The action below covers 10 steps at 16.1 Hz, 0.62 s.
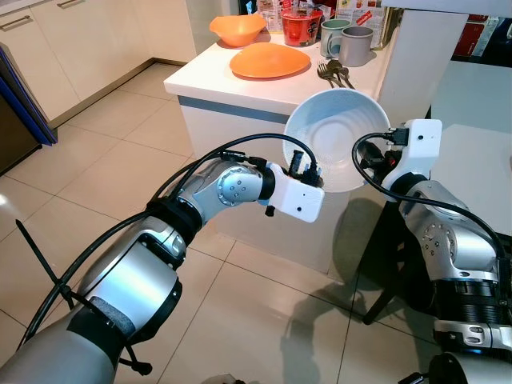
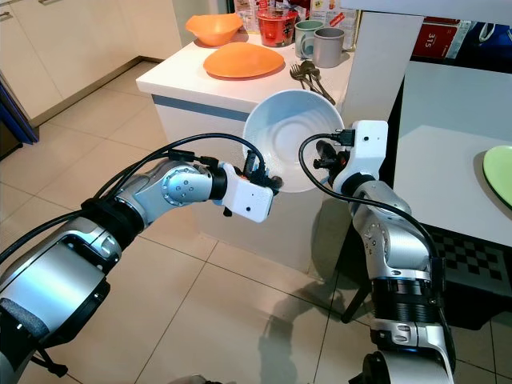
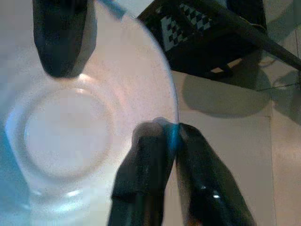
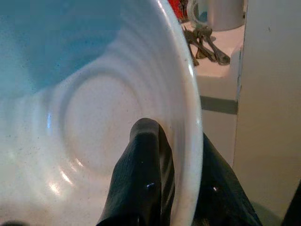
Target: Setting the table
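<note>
A white bowl (image 1: 340, 136) hangs tilted in the air in front of the kitchen counter, its inside facing me. My left gripper (image 1: 308, 170) is shut on its lower left rim, one finger inside (image 3: 146, 165) and one outside. My right gripper (image 1: 378, 156) is shut on the opposite rim of the same bowl (image 4: 94, 108), again with one finger (image 4: 143, 169) inside and the other behind the wall. Both arms reach forward at chest height.
The white counter (image 1: 240, 88) behind the bowl carries an orange bowl (image 1: 238, 28), an orange plate (image 1: 270, 60), two mugs (image 1: 356, 44), cutlery (image 1: 336, 74) and a red cup (image 1: 302, 24). On the right is a white table (image 2: 448, 144) with a green plate (image 2: 500, 176), and a checkered chair seat (image 2: 464, 256) beneath.
</note>
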Tool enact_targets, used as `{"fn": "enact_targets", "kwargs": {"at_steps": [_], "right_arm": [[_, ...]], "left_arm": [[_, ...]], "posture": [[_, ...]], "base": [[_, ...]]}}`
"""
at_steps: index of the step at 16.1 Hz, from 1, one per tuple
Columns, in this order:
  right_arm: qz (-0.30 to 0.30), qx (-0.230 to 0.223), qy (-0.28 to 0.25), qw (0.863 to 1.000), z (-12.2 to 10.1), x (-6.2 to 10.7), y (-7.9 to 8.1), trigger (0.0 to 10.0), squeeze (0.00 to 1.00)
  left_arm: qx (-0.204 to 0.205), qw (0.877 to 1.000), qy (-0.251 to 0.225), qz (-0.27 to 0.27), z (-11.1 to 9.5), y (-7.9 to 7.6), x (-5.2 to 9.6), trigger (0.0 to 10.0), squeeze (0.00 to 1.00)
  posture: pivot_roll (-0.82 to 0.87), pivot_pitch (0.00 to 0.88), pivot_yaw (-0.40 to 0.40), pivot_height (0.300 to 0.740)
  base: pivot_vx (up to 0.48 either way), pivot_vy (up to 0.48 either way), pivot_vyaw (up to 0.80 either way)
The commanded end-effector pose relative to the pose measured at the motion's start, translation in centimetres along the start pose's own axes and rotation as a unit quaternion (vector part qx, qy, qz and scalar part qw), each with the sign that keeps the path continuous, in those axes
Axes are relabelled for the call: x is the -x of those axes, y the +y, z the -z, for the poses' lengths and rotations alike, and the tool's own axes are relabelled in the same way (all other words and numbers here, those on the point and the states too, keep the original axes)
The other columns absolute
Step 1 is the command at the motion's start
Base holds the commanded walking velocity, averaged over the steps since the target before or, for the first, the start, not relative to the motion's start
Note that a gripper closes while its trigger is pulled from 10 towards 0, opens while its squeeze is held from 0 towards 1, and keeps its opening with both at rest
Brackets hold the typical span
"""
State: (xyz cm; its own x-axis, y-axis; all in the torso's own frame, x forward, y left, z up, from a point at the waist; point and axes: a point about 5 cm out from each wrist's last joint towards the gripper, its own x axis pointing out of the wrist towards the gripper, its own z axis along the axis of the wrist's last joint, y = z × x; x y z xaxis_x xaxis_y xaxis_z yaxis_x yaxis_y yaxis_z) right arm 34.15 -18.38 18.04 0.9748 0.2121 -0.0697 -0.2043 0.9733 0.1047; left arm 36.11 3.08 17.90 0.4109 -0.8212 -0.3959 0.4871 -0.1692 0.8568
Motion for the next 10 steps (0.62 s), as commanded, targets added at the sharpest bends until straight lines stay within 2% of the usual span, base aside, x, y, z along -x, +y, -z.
{"fn": "enact_targets", "kwargs": {"at_steps": [1,4,10], "right_arm": [[-0.012,0.007,0.069,0.998,3.0,0.1,0.6,0.0,0.0],[-0.016,0.006,0.07,0.997,3.1,0.0,0.8,0.0,0.0],[-0.022,0.018,0.083,0.996,3.4,0.0,-0.1,0.0,0.0]], "left_arm": [[0.024,0.992,-0.02,-0.126,-0.4,4.1,1.4,10.0,1.0],[0.029,0.992,-0.014,-0.121,-0.3,3.8,1.2,10.0,1.0],[0.053,0.992,-0.014,-0.11,-0.7,3.0,0.1,10.0,1.0]], "posture": [[-0.04,0.0,0.095,0.74],[-0.03,0.0,0.082,0.74],[-0.01,0.0,-0.018,0.74]], "base": [[0.0,0.0,0.0],[0.0,0.0,0.0],[0.0,0.0,0.0]]}}
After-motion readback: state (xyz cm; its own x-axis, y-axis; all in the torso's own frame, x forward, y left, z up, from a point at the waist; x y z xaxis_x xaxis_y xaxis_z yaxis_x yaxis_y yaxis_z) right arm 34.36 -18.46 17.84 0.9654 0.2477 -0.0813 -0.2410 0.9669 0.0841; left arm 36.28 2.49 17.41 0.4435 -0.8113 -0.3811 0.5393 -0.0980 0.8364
